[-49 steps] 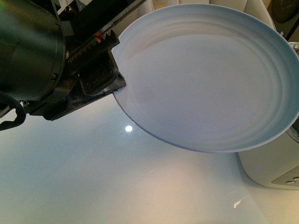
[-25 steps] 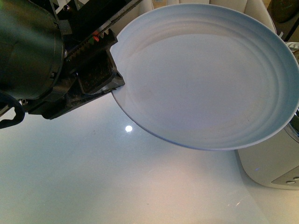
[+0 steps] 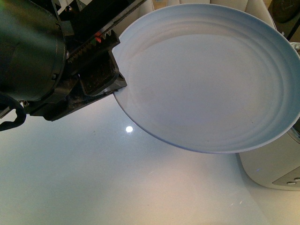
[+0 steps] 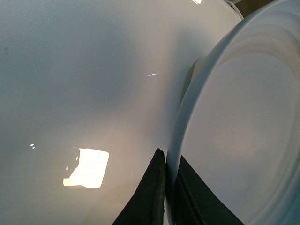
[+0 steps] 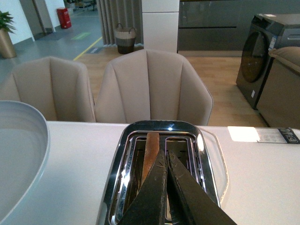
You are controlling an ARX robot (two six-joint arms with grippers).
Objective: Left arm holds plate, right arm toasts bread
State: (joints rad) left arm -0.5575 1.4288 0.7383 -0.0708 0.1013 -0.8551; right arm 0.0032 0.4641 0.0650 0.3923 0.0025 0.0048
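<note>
The left hand (image 3: 111, 75) squeezes the rim of the plate (image 3: 211, 79) at the plate's 9 o'clock. The plate is held up off the shiny white desk (image 3: 93, 178). The toaster (image 3: 274, 164) sits at the plate's 5 o'clock, partly hidden under it. The right hand (image 5: 165, 157) has its two fingers pressed together with nothing between them, just over the toaster. The bread (image 5: 151, 145) stands on its edge in one toaster slot, right beside those fingers.

Bright overhead glare spots on glossy table (image 3: 93, 178), soft shadow under plate (image 3: 206, 79), near left arm (image 3: 28, 51) housing blurred.
</note>
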